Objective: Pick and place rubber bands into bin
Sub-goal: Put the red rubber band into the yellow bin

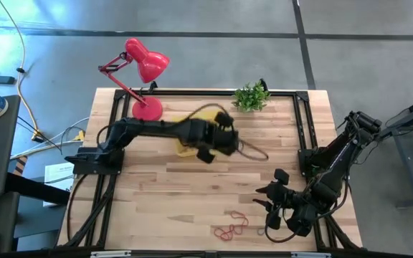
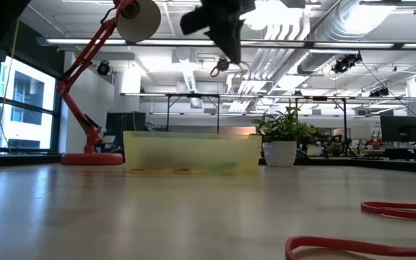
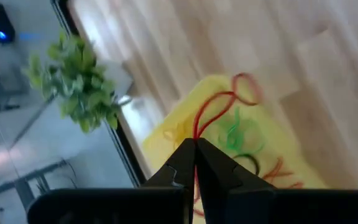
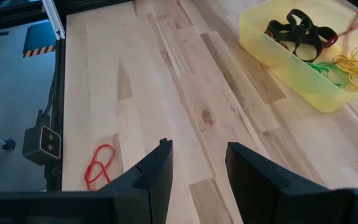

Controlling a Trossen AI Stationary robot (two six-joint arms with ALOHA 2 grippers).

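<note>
The bin [image 1: 186,149] is a shallow yellow tray on the table's far middle, also seen in the low view [image 2: 193,153]. It holds black [image 4: 298,28], green and yellow rubber bands. My left gripper [image 3: 196,144] hangs high above the bin [image 3: 272,134], shut on a red rubber band [image 3: 219,106]. My right gripper [image 4: 197,163] waits open over the near right of the table [image 1: 272,197], touching nothing. Two more red rubber bands [image 1: 229,229] lie flat on the wood near the near edge, one of them visible in the right wrist view [image 4: 100,163]. My left gripper pinches the red rubber band at one end of its loop [image 3: 197,129], between the two shut fingertips. The fingers point down over the bin. The band is lifted clear and hangs slack below them as a long loop [image 3: 246,88].
A red desk lamp [image 1: 143,68] stands at the far left corner and a small potted plant [image 1: 250,97] at the far edge, just beyond the bin. A black metal frame [image 1: 303,122] borders the table. Bare wood lies between the bin and the loose red bands [image 2: 403,210].
</note>
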